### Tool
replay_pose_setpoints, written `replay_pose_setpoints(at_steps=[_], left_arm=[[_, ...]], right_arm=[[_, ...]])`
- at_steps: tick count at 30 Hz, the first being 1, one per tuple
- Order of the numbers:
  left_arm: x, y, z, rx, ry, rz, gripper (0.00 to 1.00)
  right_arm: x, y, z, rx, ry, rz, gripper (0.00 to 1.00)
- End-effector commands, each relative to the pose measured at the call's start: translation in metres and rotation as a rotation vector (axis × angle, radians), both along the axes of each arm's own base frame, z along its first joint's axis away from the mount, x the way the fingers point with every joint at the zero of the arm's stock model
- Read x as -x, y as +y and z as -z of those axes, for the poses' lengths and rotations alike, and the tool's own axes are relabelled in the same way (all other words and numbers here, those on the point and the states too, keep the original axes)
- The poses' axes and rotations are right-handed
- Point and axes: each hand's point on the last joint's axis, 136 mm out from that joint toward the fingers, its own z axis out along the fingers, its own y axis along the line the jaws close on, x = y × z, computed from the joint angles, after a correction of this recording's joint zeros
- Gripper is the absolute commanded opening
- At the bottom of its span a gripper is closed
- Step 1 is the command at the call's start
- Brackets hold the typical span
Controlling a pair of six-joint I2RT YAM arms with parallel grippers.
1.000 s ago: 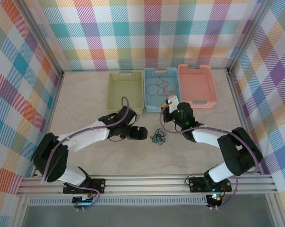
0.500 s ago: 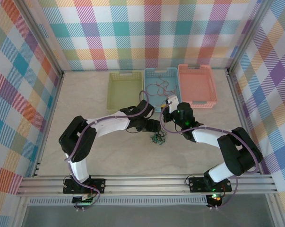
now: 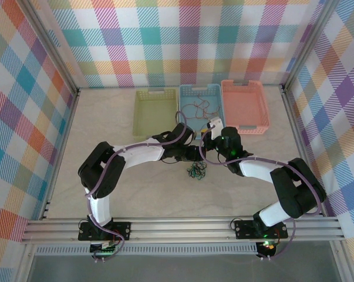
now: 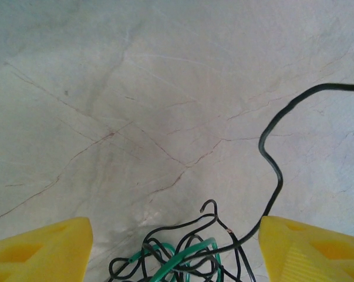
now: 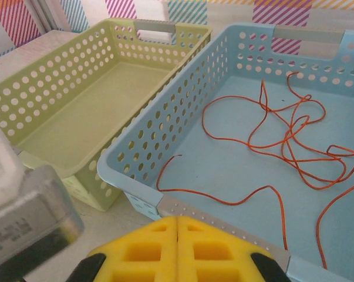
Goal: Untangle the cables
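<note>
A small tangle of black and green cables (image 3: 195, 171) lies on the table in front of the baskets. In the left wrist view this tangle (image 4: 182, 258) sits low between my left gripper's yellow fingers (image 4: 41, 249), which stand wide apart and touch none of it. One black strand (image 4: 270, 158) snakes off to the right. My left gripper (image 3: 195, 160) hovers open just behind the tangle. A long orange cable (image 5: 282, 141) lies loose in the blue basket (image 5: 182, 111). My right gripper (image 5: 178, 247) is shut and empty at that basket's near rim.
Three baskets stand in a row at the back: green (image 3: 155, 114), blue (image 3: 183, 111) and pink (image 3: 244, 108). The green basket (image 5: 106, 111) is bare inside. My two wrists sit close together in front of the blue basket.
My left arm has swung right and folded at the elbow, bringing its gripper over the tangle with the jaws slightly narrower. The right arm has not moved.
</note>
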Motion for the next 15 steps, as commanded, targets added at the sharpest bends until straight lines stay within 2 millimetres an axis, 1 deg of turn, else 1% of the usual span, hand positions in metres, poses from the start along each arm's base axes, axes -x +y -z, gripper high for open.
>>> replay_pose_setpoints(at_steps=[1, 3, 6, 8, 12, 13, 15], left_arm=[[0.005, -0.015, -0.001, 0.02, 0.011, 0.034, 0.73], [0.007, -0.017, 0.0, 0.017, 0.019, 0.043, 0.7], [0.007, -0.017, 0.007, -0.013, 0.036, 0.041, 0.63], [0.008, -0.018, 0.009, -0.02, 0.046, 0.046, 0.57], [0.007, -0.019, 0.009, -0.027, 0.039, 0.046, 0.5], [0.011, -0.015, 0.014, -0.051, 0.064, 0.046, 0.49], [0.012, -0.013, 0.017, -0.07, 0.08, 0.047, 0.49]], right_arm=[[-0.002, 0.004, -0.01, -0.032, -0.026, -0.009, 0.0], [-0.002, 0.004, -0.01, -0.033, -0.026, -0.009, 0.0], [-0.002, 0.003, -0.009, -0.034, -0.025, -0.007, 0.0], [-0.002, 0.003, -0.01, -0.036, -0.027, -0.004, 0.0], [-0.004, 0.0, -0.01, -0.039, -0.025, 0.01, 0.0], [-0.004, -0.001, -0.01, -0.041, -0.026, 0.014, 0.0], [-0.004, -0.002, -0.01, -0.045, -0.026, 0.019, 0.0]])
